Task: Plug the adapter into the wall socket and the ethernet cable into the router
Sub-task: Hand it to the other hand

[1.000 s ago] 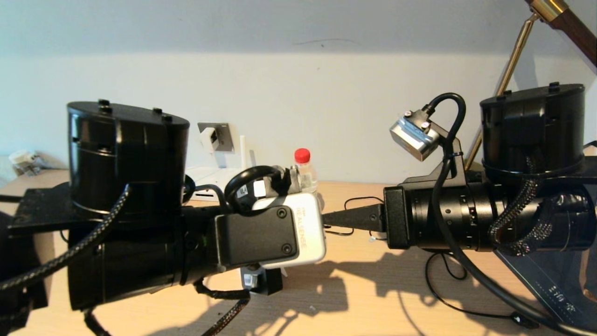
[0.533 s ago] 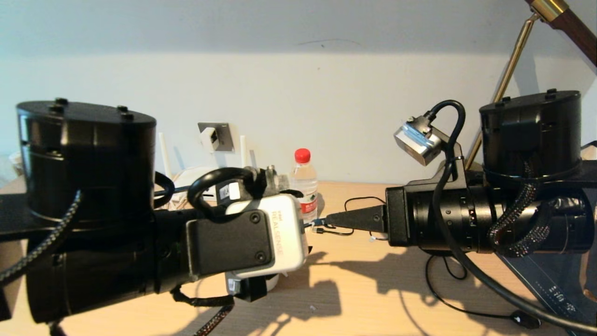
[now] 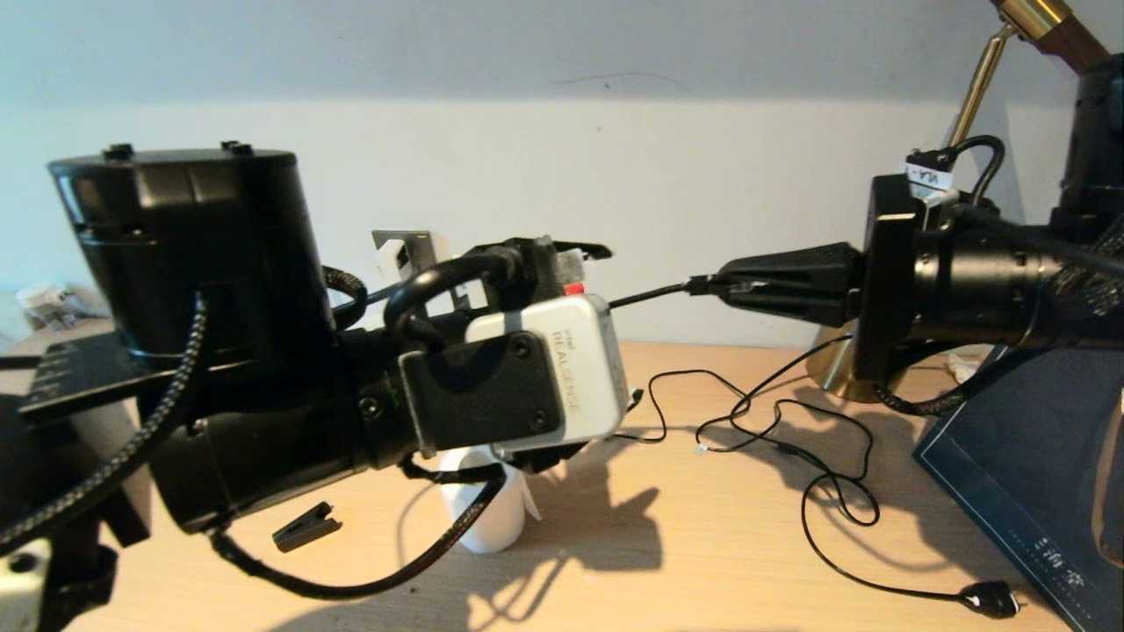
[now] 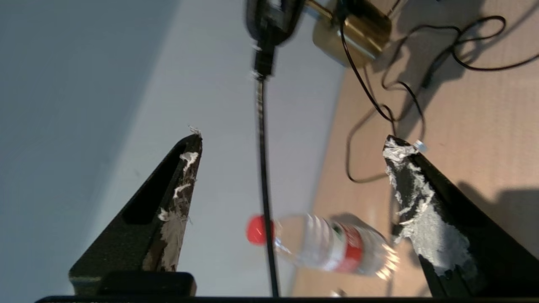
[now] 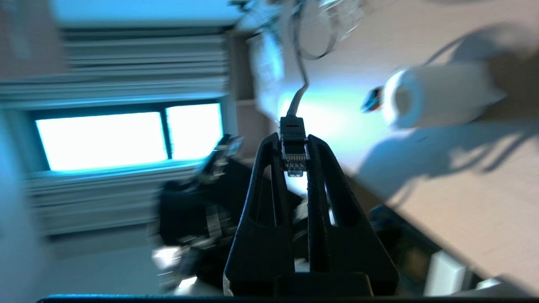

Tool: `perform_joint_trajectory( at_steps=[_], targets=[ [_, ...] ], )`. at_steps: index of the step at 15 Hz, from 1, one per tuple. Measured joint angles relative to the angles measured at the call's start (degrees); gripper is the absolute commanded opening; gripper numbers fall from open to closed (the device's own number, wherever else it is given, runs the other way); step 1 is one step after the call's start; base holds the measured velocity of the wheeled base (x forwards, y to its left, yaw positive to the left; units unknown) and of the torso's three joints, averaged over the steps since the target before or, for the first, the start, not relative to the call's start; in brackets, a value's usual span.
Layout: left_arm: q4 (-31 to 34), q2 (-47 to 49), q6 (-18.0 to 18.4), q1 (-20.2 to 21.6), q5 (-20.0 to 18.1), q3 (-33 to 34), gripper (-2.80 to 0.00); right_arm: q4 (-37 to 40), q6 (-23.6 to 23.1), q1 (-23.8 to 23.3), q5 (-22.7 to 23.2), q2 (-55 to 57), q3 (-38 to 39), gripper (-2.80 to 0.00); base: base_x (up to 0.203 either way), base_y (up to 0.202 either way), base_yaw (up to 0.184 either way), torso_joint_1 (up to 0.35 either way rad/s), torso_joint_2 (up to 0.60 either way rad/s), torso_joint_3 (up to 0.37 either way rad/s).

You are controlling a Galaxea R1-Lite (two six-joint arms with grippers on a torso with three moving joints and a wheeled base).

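Right claw: the right claw (image 5: 294, 162) is clenched on the plug end of the ethernet cable (image 5: 293, 136), contacts facing back toward the wrist camera, held in the air above the table (image 3: 720, 544).
Left claw: the left claw (image 4: 290, 143) stands released, its fingers (image 4: 177, 198) wide apart with the black cable running between them, touching neither.
Cable: it stretches level from the right claw's tip toward the left arm in the head view (a second, thinner cord (image 3: 825, 491) lies looped on the table below).
Adapter: the adapter (image 3: 393, 257) sits on the wall socket (image 3: 413, 254) at the back wall, apparently plugged in.
Router: hidden behind the left arm; its ports cannot be seen.
Step in hand: likely handing the plug over to the left claw.
Doing it well: let the left claw take the plug by its cable end so the contacts lead, keep the slack from snagging the open left claw, and line up squarely with a port before pushing.
Nearby: a water bottle (image 4: 332, 248) and a white paper roll (image 3: 483, 513).
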Motion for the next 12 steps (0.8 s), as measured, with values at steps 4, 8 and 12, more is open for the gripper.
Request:
perform_joint_trajectory(
  at_steps=[4, 8, 12],
  targets=[
    [-3.83, 3.44, 7.28, -0.60, -3.25, -3.50, 0.00, 0.12, 15.89, -7.18, 17.52, -0.57, -6.53, -2.80, 0.000, 0.000, 0.000, 0.000, 0.00, 0.000],
    [-6.94, 6.78, 9.72, -2.99, -4.45, -7.55, 0.00, 2.11, 17.12, -8.14, 22.52, 0.54, -8.22, -2.80, 0.000, 0.000, 0.000, 0.000, 0.00, 0.000],
    [-8.75, 7.57, 10.39, -3.67, -7.24, -9.77, 0.00, 4.82, 17.08, -8.17, 23.58, 0.78, -7.89, -2.80, 0.000, 0.000, 0.000, 0.000, 0.00, 0.000]
  ],
)
